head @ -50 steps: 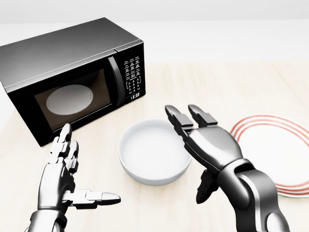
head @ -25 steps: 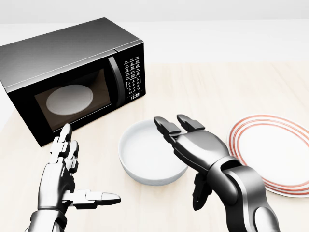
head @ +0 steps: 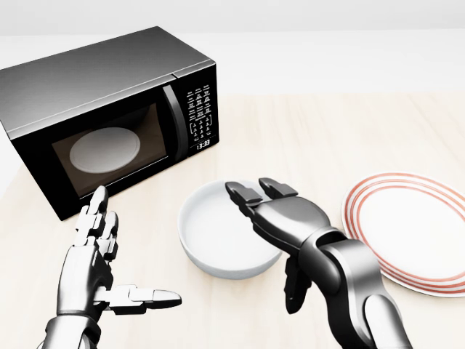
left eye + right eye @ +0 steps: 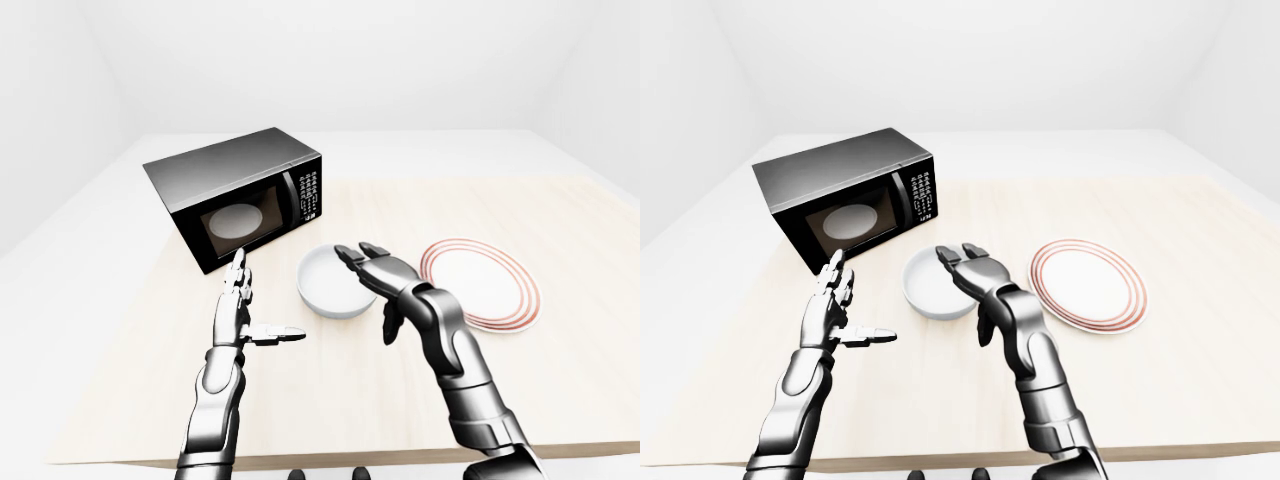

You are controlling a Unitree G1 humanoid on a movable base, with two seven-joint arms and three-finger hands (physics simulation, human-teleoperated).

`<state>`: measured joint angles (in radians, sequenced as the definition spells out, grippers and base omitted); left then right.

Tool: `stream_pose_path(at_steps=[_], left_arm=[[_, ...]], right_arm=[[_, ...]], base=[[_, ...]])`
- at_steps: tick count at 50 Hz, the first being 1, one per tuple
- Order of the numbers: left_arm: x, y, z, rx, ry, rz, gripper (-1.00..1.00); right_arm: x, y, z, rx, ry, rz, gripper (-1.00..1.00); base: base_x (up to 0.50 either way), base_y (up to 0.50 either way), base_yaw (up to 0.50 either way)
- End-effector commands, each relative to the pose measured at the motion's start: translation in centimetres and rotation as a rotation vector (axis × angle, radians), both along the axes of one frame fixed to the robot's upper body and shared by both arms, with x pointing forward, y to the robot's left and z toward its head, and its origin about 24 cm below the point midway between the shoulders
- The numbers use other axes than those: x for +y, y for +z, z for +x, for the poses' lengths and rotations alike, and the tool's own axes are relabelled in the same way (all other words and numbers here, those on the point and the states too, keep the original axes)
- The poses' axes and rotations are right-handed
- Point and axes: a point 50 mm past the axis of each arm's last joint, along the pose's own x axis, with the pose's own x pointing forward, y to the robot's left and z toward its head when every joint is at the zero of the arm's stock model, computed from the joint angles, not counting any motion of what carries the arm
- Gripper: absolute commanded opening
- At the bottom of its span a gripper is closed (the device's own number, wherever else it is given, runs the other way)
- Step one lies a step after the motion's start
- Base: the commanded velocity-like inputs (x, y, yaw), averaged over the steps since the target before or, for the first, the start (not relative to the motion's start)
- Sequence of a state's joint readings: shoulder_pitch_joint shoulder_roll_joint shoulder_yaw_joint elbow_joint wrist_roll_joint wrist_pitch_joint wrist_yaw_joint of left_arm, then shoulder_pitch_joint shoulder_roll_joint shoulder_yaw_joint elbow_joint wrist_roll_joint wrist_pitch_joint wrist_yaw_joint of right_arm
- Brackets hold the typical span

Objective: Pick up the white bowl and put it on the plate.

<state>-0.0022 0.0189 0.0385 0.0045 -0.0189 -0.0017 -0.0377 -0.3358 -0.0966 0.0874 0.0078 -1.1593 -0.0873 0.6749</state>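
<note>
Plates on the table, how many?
1. The red-ringed plate lies on the table at the head view's right edge, right of the white bowl, nothing on it. The white disc inside the microwave looks like its turntable, not counted.

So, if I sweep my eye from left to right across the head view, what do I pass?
Microwave → left robot hand → white bowl → right robot hand, open, its fingers over the bowl → red-ringed plate, all on a pale wooden table.
</note>
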Motion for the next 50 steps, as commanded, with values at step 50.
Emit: stream_pose_path(at_steps=[50], left_arm=[[0.0, 0.0, 0.0, 0.0, 0.0, 0.0, 1.0]], right_arm=[[1.7, -2.1, -0.2, 0.081, 0.034, -0.101, 1.0]], base=[[0.0, 0.0, 0.0]])
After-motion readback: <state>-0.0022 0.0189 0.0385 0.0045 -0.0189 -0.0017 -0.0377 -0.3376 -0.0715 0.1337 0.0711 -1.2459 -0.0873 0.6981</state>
